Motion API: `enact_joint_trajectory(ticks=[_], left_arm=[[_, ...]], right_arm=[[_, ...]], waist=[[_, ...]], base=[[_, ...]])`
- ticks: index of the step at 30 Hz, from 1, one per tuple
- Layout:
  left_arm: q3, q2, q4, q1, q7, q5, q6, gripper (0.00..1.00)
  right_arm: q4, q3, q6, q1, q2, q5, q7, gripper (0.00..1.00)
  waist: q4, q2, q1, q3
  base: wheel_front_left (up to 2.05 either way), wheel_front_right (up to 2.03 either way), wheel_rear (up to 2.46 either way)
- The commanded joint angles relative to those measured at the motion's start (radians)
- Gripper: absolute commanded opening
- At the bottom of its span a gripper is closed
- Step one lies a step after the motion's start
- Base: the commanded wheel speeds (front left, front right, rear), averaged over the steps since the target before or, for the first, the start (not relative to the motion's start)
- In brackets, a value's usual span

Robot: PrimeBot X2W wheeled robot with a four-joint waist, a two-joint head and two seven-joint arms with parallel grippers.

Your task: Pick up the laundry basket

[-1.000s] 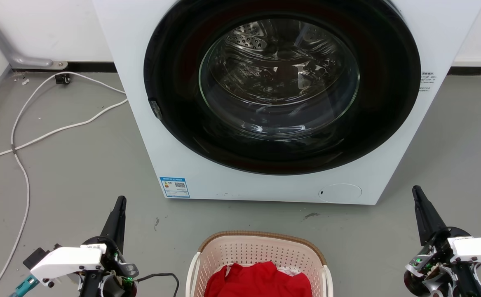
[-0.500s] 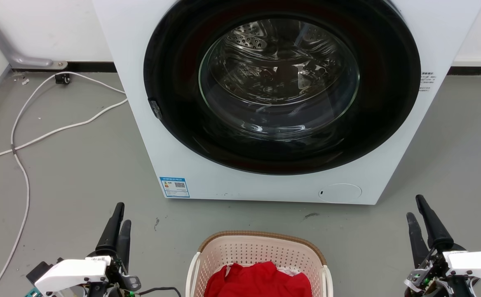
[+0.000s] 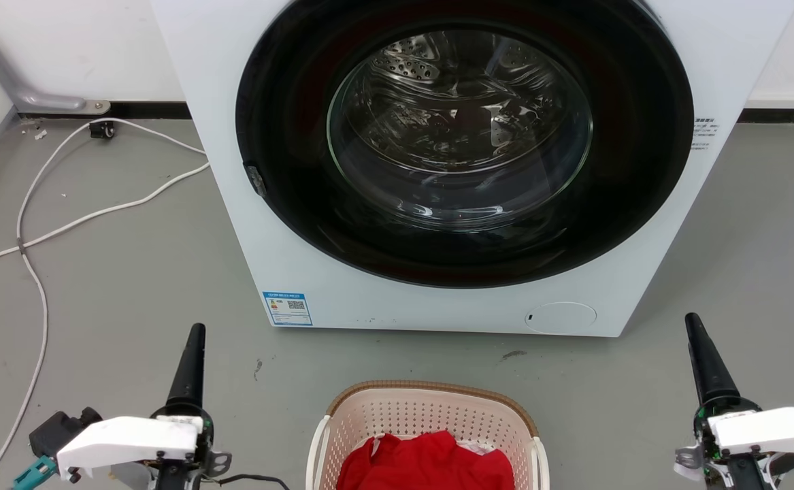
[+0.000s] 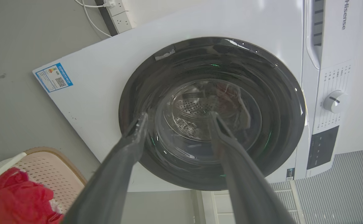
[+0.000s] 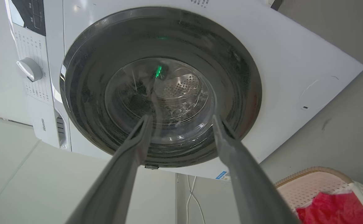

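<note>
Spread wide, my left pincer [image 4: 178, 115] and right pincer [image 5: 182, 118] flank the untouched pale-pink perforated plastic laundry basket [image 3: 431, 412] at six o'clock.

Three cams on one white front-loading washing machine [image 3: 437, 309].
Head cam: high, close, facing fwd & down. L/R wrist cams: low, rolled sideways, looking up at door [image 4: 212, 115]; all share door & pale pink perforated plastic laundry basket [image 3: 431, 412].

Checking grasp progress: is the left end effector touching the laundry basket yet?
Apart. The head view shows bare grey floor between the left end effector and the laundry basket.
</note>
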Motion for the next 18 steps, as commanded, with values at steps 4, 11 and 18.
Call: enact_joint_trajectory(ticks=[4,11,18], left_arm=[[-0.020,0.003,-0.041,0.000,-0.024,0.118,0.015,1.00],[-0.050,0.003,-0.066,0.011,-0.051,0.260,0.044,1.00],[-0.066,0.003,-0.088,0.023,-0.076,0.372,0.059,1.00]], right_arm=[[-0.047,0.015,0.000,-0.001,-0.002,-0.136,-0.024,1.00],[-0.074,0.031,0.000,0.013,-0.001,-0.296,-0.051,1.00],[-0.098,0.052,0.000,0.027,-0.001,-0.430,-0.076,1.00]], waist=[[0.000,-0.0001,0.0000,0.000],[-0.001,-0.0001,0.0000,0.000],[-0.002,-0.0001,0.0000,-0.001]], base=[[0.00,0.00,0.00],[0.00,0.00,0.00],[0.00,0.00,0.00]])
